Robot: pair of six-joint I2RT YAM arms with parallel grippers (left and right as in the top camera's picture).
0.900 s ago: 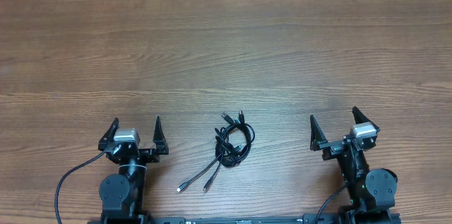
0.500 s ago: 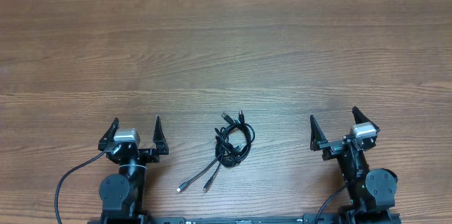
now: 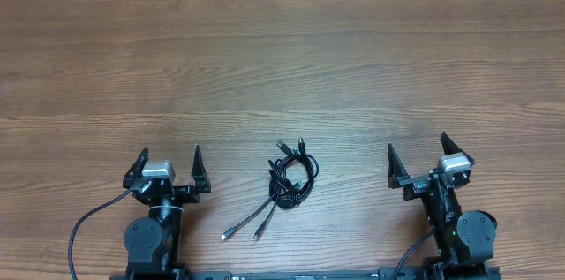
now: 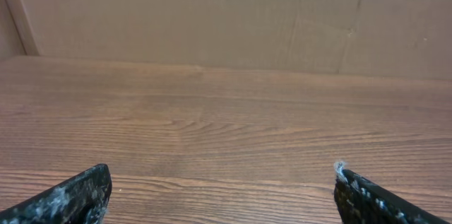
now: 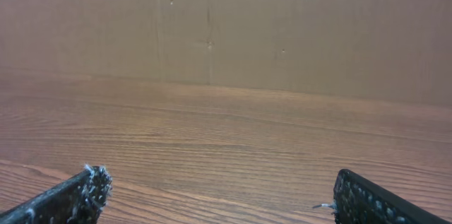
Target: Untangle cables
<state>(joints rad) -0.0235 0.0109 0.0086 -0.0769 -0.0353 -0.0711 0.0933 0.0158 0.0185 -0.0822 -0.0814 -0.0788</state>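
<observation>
Though untangling hasn't begun, nothing is grasped.
Cables (image 3: 290, 185) lie bunched right of left gripper (image 3: 170, 154), which is released; right gripper (image 3: 417, 144) farther right, also released, likely flanking them for pulling apart.

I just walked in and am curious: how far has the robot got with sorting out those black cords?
Nothing looks done yet: the cables lie in one tangled bundle between the arms. Nothing is in hand: the left gripper and right gripper are open, empty and apart from it. All the untangling is left.
</observation>
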